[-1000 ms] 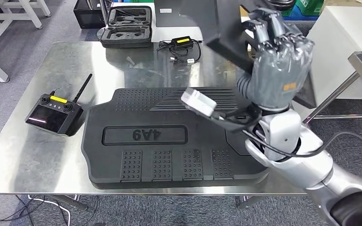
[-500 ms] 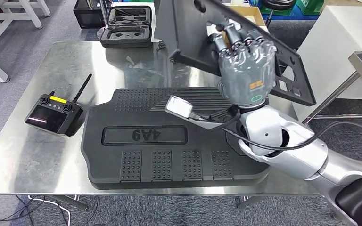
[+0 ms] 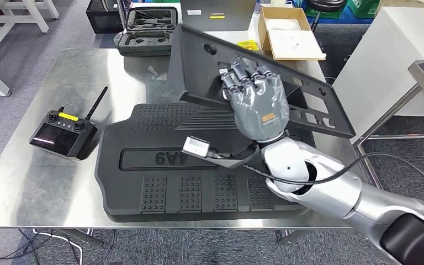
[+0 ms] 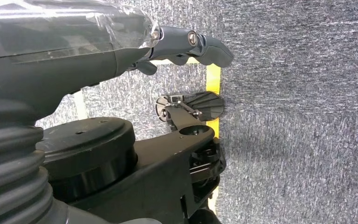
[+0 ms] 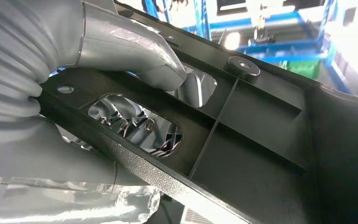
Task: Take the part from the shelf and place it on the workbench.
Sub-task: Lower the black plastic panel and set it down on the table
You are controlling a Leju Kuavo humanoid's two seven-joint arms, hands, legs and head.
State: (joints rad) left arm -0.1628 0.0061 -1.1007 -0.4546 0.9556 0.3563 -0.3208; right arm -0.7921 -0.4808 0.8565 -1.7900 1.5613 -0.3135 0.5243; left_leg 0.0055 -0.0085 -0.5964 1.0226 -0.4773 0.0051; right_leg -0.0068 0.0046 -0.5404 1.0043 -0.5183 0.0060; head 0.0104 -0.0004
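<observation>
1. Panel (image 3: 210, 66) in black plastic, the task's part, was aloft over the far half of the counter (image 3: 27, 182), tilted, its long edge running toward the counter's right side.
2. Right robot hand (image 3: 256, 102) gripped it near the middle of its length: the fingers (image 3: 243, 74) lay over one face and, in the right wrist view, the thumb (image 5: 140, 56) pressed the other face beside an oval cut-out (image 5: 135, 123).
3. It looked stiff and fairly light: thin walls, moulded ribs, several openings. Held at one spot, so long a piece would likely swing or twist.
4. The textured rim and the cut-out edges seemed the surest places to hold; the smooth faces looked slippery.
5. Below it, a large black ribbed mat (image 3: 165, 160) covered the middle of the counter, and a remote controller (image 3: 63, 132) sat near the left edge.
6. Left robot hand (image 4: 186, 44) hung over grey carpet with extended fingers, holding nothing.
</observation>
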